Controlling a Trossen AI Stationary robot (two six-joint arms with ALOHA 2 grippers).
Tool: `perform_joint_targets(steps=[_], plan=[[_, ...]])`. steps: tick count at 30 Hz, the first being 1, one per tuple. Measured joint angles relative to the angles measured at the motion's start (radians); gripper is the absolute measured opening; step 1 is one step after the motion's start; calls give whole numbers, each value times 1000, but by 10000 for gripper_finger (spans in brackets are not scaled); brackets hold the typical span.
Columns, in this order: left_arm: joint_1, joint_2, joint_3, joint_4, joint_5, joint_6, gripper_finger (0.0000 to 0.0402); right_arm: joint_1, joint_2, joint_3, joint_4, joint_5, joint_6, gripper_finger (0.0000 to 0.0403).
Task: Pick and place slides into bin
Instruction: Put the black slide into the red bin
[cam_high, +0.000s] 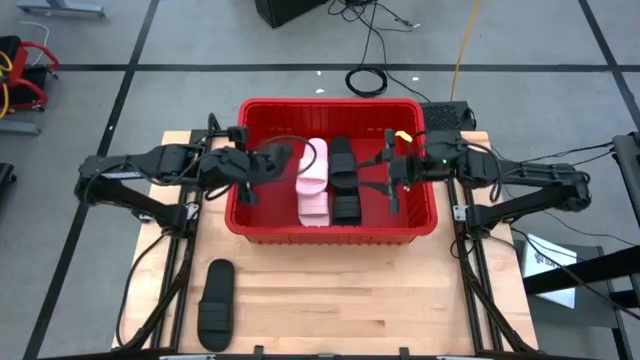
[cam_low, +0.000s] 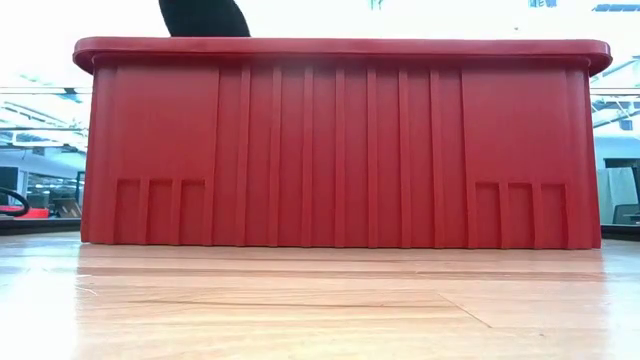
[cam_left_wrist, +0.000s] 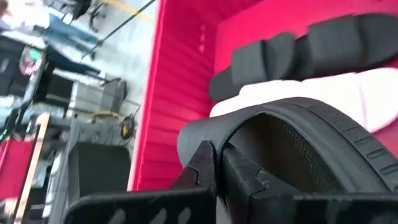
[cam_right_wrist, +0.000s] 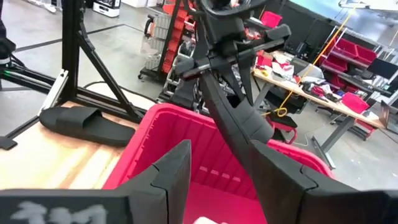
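- The red bin sits at the far middle of the wooden table.
- Two pale pink slides lie inside the bin, side by side with black slides.
- One more black slide on the table lies outside the bin, near the front left corner.
- The left gripper is over the left part of the bin. Its fingers are pressed together on the strap of a black slide it carries, and that slide hangs just left of the pink ones.
- The right gripper is over the right part of the bin. Its fingers are partly open and hold nothing.
- In the right wrist view, the left arm's slide hangs down over the bin, and the slide on the table shows past the bin's rim.
- In the low view, the bin's front wall fills most of the picture, and a dark shape pokes up behind its rim.
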Motion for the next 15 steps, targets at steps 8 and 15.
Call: perform_joint_targets(steps=[8, 15], plan=[[152, -119, -268, 239, 82, 86, 1, -85, 20, 0, -27, -94, 0, 153], [250, -123, -412, 332, 173, 122, 2, -126, 57, 0, -24, -100, -1, 153]])
